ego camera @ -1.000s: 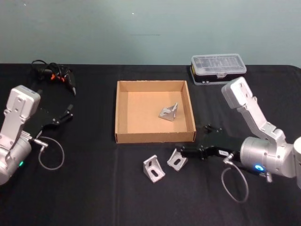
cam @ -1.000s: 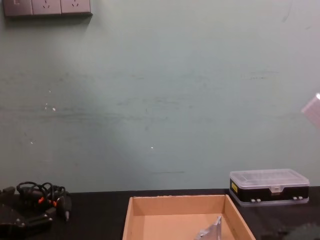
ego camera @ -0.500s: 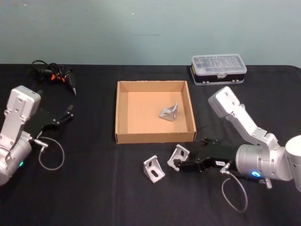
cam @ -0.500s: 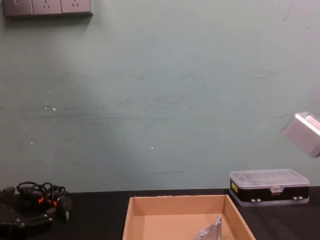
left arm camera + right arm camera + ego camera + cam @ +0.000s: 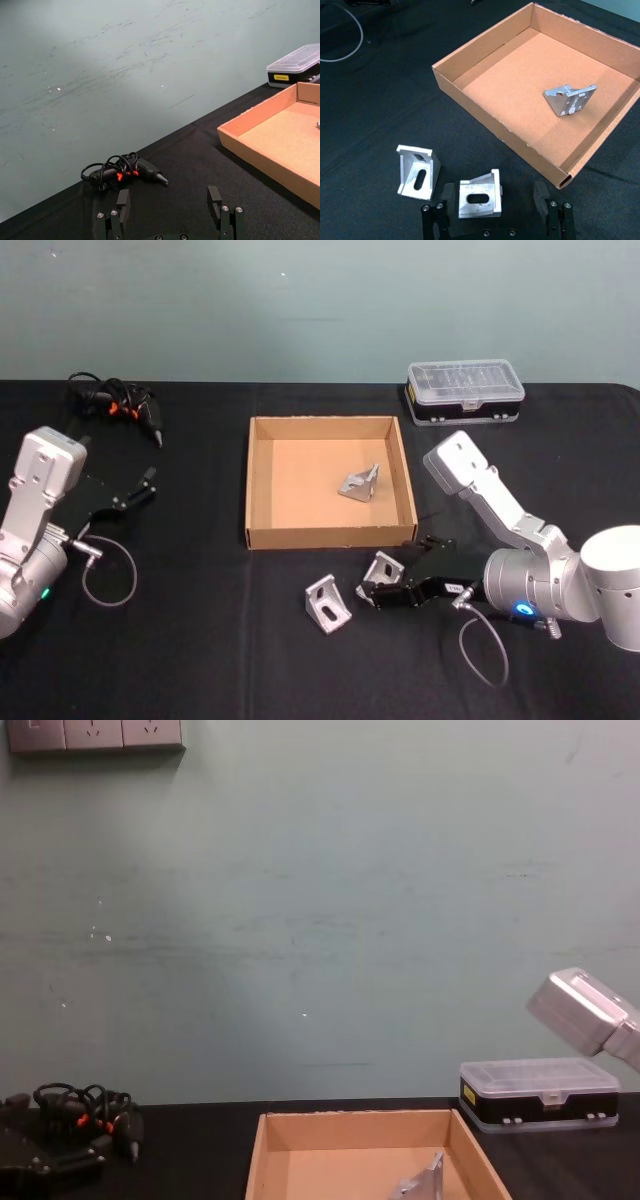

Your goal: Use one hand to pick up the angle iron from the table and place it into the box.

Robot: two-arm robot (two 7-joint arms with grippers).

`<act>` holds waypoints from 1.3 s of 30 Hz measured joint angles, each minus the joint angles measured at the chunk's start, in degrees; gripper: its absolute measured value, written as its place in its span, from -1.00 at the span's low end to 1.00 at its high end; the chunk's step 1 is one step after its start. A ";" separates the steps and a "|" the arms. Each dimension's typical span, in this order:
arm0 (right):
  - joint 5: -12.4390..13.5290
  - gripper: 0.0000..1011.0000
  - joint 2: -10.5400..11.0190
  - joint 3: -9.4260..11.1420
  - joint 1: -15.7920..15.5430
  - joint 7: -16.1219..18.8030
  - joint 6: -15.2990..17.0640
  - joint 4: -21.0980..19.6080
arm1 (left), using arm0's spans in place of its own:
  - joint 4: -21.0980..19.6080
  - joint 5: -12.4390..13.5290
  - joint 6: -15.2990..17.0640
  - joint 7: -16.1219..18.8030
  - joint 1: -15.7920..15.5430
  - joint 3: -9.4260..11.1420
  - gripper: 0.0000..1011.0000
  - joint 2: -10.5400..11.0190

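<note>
Right black slim gripper sits low over the flat black tabletop, just in front of the shallow tan cardboard box. Jaws spread wide, straddling a small silver angle iron lying on the tabletop; nothing gripped. Second silver bracket just beside it; third bracket inside the box. Left gripper at the table's left, fingers apart, empty.
</note>
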 joint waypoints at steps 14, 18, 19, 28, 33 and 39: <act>-0.07 0.88 0.01 -0.03 0.00 0.02 -0.05 -0.01 | 0.00 0.00 0.00 0.00 0.00 0.00 1.00 0.00; -0.05 0.71 0.03 -0.01 -0.01 0.04 -0.04 -0.05 | 0.00 0.00 0.00 0.00 0.00 0.00 1.00 0.00; -0.04 0.62 0.04 -0.01 -0.02 0.06 -0.03 -0.06 | 0.00 0.00 0.00 0.00 0.00 0.00 1.00 0.00; 0.00 0.10 0.08 0.02 -0.07 0.07 0.00 -0.10 | 0.00 0.00 0.00 0.00 0.00 0.00 1.00 0.00; 0.01 -0.22 0.10 0.02 -0.07 0.07 0.03 -0.13 | 0.00 0.00 0.00 0.00 0.00 0.00 1.00 0.00; 0.01 -0.62 0.11 0.02 -0.07 0.07 0.05 -0.16 | 0.00 0.00 0.00 0.00 0.00 0.00 1.00 0.00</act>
